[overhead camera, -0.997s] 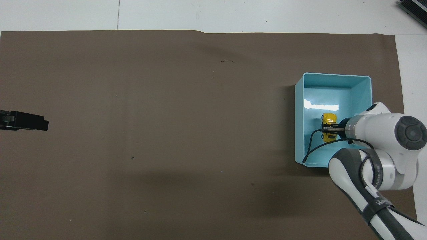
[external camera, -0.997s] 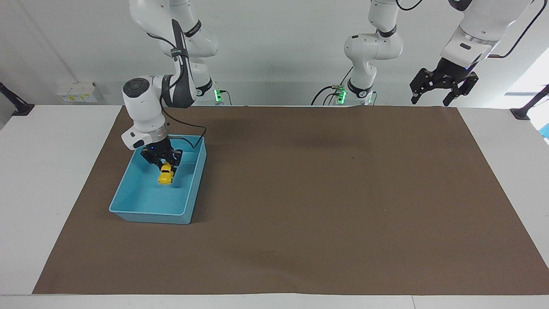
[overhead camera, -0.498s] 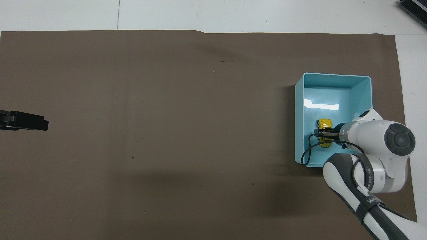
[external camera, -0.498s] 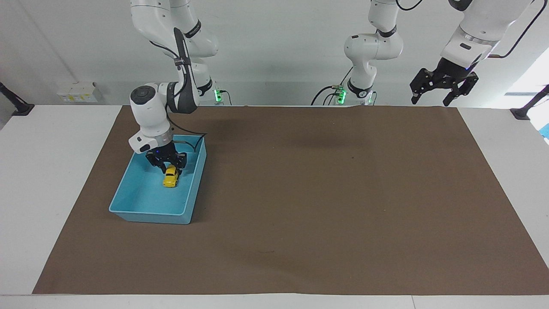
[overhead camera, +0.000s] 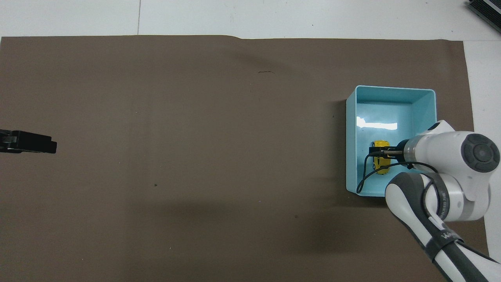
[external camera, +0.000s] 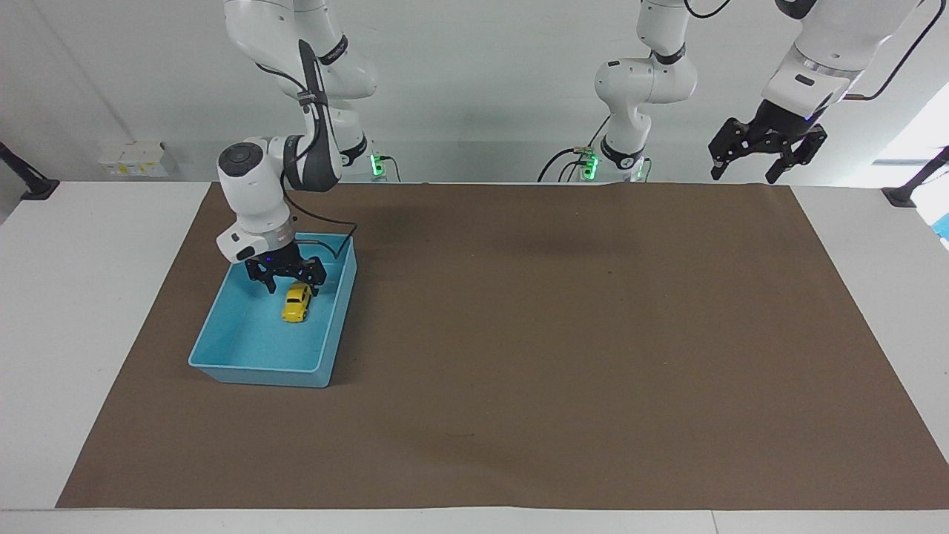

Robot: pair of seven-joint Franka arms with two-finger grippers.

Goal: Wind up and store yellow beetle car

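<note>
Lifting right tool (external camera: 286,285), yellow beetle car (external camera: 296,302) released

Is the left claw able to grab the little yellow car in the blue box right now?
Probably not soon. The left claw hangs at its own end of the table, while the yellow car lies in the blue box at the right arm's end, under the open right claw.

mat (external camera: 556,334): open | bin walls (external camera: 256,372) hem car (external camera: 296,302)

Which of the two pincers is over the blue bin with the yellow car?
The right pincer, open just above the yellow car lying in the blue bin. The left pincer waits raised, also open, over the table's edge.
</note>
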